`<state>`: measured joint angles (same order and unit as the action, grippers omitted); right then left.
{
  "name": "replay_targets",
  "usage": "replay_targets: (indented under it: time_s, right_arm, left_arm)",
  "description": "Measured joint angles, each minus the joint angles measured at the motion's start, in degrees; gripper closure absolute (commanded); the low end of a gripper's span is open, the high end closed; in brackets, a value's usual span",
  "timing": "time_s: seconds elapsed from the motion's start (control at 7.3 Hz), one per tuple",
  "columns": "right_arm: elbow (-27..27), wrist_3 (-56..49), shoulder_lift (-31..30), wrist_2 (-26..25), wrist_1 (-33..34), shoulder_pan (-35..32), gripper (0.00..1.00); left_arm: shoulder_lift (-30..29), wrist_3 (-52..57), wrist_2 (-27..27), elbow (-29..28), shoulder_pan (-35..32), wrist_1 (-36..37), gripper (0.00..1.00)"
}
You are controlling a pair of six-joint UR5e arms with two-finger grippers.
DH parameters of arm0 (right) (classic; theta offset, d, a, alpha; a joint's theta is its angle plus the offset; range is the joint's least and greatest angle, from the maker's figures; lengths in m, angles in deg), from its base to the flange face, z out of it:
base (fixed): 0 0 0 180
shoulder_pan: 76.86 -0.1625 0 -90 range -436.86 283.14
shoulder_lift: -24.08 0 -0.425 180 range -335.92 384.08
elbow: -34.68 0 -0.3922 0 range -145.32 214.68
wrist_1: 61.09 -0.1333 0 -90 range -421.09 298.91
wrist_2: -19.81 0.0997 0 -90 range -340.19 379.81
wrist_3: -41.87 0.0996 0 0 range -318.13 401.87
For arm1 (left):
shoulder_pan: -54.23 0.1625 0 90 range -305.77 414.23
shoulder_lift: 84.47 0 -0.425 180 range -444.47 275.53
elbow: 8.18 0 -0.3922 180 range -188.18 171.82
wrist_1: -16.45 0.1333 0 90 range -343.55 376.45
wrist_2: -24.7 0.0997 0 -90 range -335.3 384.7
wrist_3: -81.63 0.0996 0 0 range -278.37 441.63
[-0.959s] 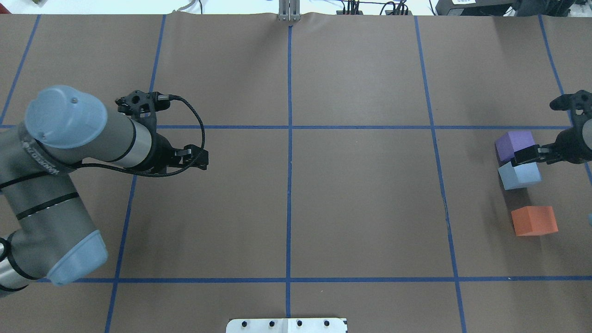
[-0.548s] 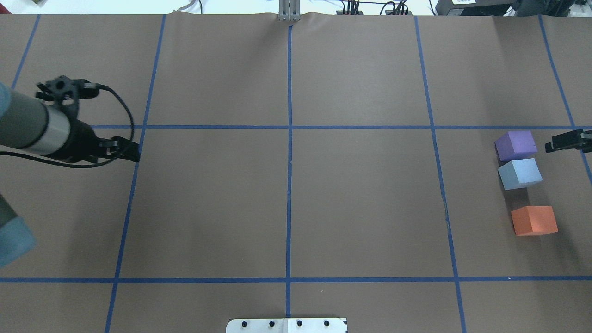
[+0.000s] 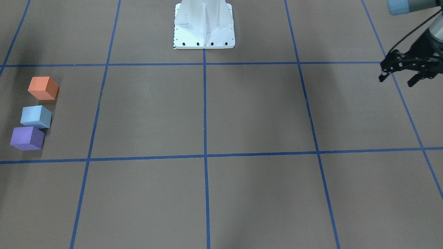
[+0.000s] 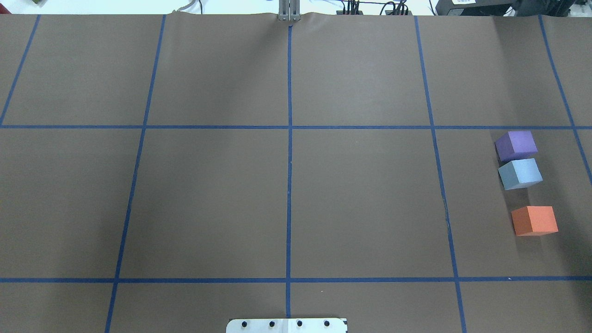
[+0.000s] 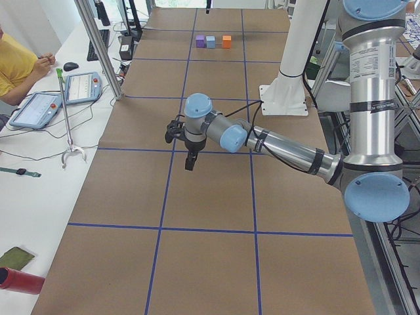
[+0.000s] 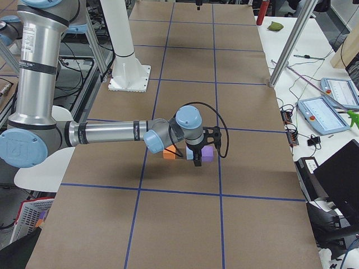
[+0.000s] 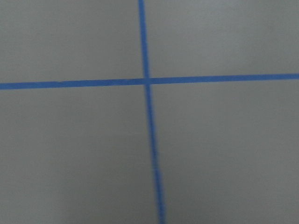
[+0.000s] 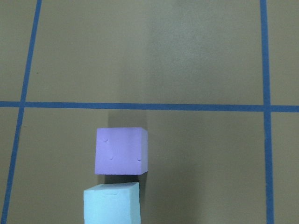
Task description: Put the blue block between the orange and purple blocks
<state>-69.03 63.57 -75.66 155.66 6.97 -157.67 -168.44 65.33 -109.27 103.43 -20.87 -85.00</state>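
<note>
Blue block (image 4: 520,173) sits on the desk (image 4: 360,208) near its right edge. It is in a row between the purple block (image 4: 516,144), just beside it, and the orange block (image 4: 534,220), a bit apart. The right hand (image 6: 196,159) hangs near the row; it is spread wide. The left hand (image 3: 395,81), toward the left edge, is spread wide and holds nothing.

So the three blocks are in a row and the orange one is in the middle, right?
No, the blue block is in the middle; the orange block is at one end and the purple block at the other. The overhead exterior view shows the row.
</note>
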Motion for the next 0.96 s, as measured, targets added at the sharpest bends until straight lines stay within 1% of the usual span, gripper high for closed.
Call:
replay_targets:
  time_s: [0.14,0.27,0.41,0.68,0.96]
  right_arm:
    - [-0.15,-5.23,0.55,0.11,4.26,-1.7,0.0]
    - [-0.32,-9.75,1.21,0.15,8.14,-3.18,0.0]
    - [-0.49,-12.84,1.65,0.14,10.84,-4.13,0.0]
    - [-0.73,-14.9,2.13,-0.11,12.55,-4.8,0.0]
    - [-1.46,-15.17,2.2,-1.19,13.01,-3.43,0.0]
  left_arm:
    - [0.21,8.43,-1.85,-4.1,-5.58,0.28,0.0]
    - [0.0,15.06,-2.49,-7.53,-9.41,1.08,0.0]
    - [-0.59,19.75,-2.57,-10.14,-11.76,2.71,0.0]
    - [-3.27,22.79,-2.59,-11.97,-13.67,9.55,0.0]
    - [-5.99,22.88,-2.87,-11.76,-14.27,16.06,0.0]
